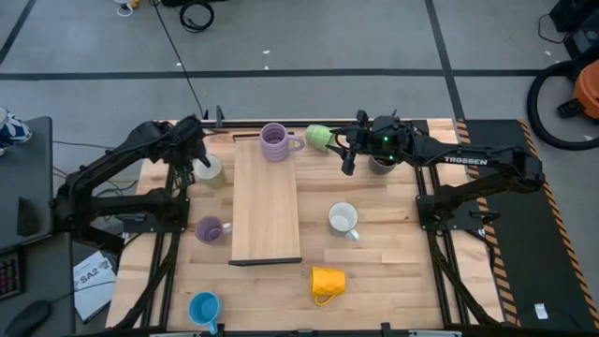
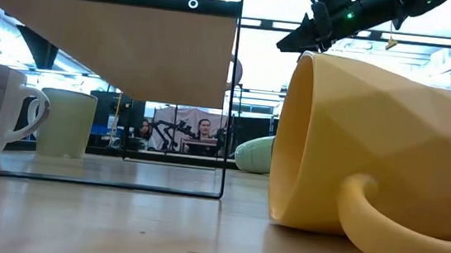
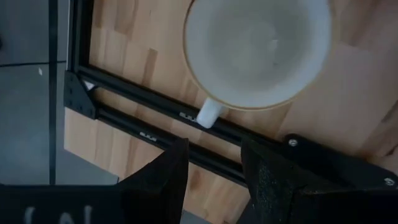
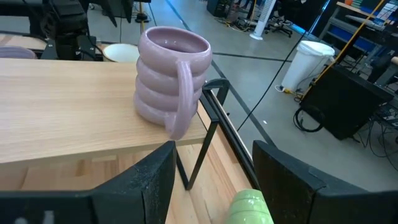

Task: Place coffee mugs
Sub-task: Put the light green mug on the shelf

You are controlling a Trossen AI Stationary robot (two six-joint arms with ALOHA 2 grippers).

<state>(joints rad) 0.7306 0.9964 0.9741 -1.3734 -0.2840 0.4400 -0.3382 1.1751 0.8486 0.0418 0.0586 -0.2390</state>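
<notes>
Reaching over the green mug (image 1: 319, 137) lying on its side near the table's (image 1: 393, 271) far edge, the right gripper (image 1: 345, 153) has empty, wide-apart fingers. One purple mug (image 1: 274, 141) stands on the raised board (image 1: 266, 211). Next, it should probably lower and squeeze. The left gripper (image 1: 198, 161), open too, hangs above a white mug (image 1: 210, 169).

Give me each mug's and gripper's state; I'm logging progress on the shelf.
ribbed lavender mug: upright on the raised board
green mug: on its side
yellow mug: on its side
white mug: upright on the table
blue mug: upright
left gripper: open, over a pale mug
right gripper: open, empty
</notes>
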